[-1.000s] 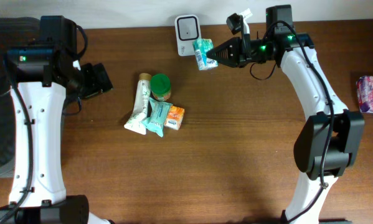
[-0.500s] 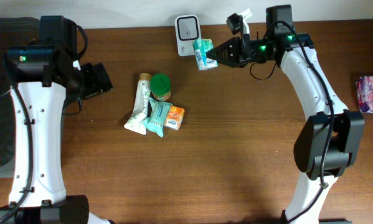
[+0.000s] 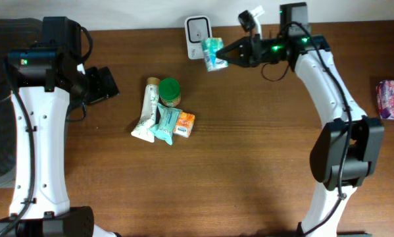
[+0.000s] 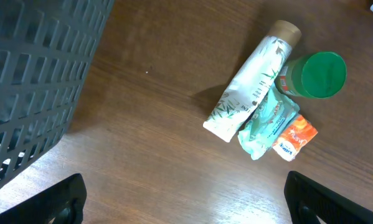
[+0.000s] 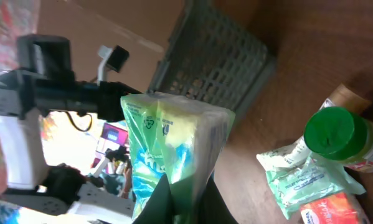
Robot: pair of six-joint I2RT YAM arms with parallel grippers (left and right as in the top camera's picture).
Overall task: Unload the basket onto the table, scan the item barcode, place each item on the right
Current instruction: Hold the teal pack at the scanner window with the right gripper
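Right, your right gripper point(image 3: 224, 54) is pressed together on the teal packet point(image 3: 212, 54), pinching it by one edge. In the wrist view the wrapper stands straight up out of the jaws, with small print and a recycling mark facing the camera. The packet's long axis runs crosswise to the line of the fingers, so it is held broadside just ahead of them.

Now the relation that matters: the scanner point(image 3: 198, 29) lies directly beyond the packet from those fingertips, a shade off to one side. From overhead the packet overlaps the scanner's near corner. Touching it or hovering just over it? You can't tell from above. You also can't make out a barcode on the side shown, so which face looks at the scanner window is an open question. I'd judge the next move is a small roll or nudge of the wrist to square a printed face to that window, not a reach.

Your left gripper point(image 3: 103, 84) is spread wide and holds nothing. It sits well apart from the scanner, so the right arm is plainly the nearer one. Out ahead of the left fingers lies the pile: toothpaste tube point(image 4: 251, 84), green-lidded jar point(image 4: 322, 75), wipes pack point(image 4: 268, 122) and orange sachet point(image 4: 292, 134), all bunched and touching, with the grey basket point(image 4: 37, 81) off to that gripper's side.
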